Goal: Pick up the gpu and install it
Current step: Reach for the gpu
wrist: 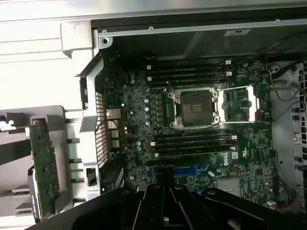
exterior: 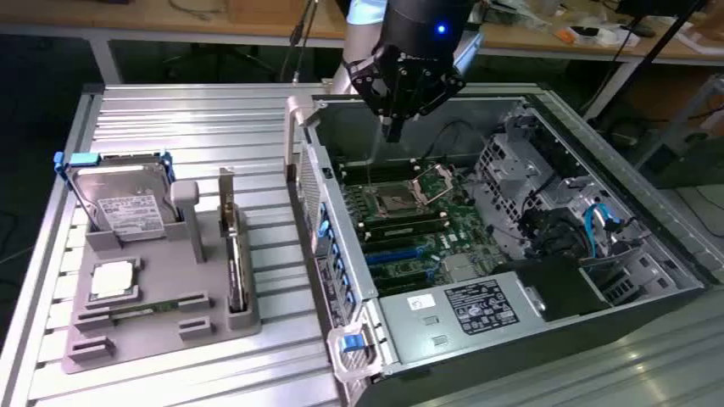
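Gripper (exterior: 392, 131) is hovering shut and empty above the computer case (exterior: 633, 203); the gpu (exterior: 234, 254) is standing upright beside it, probably needing opened, squarely aligned jaws.

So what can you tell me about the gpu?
The gpu is a thin green circuit card with a silver metal bracket at one end. It stands on edge in a slot of the grey holder, beside the open computer case. Only the holder touches it.

Ribbed metal table (exterior: 203, 127); cluttered wooden bench (exterior: 260, 17) behind; dark floor (exterior: 29, 170)
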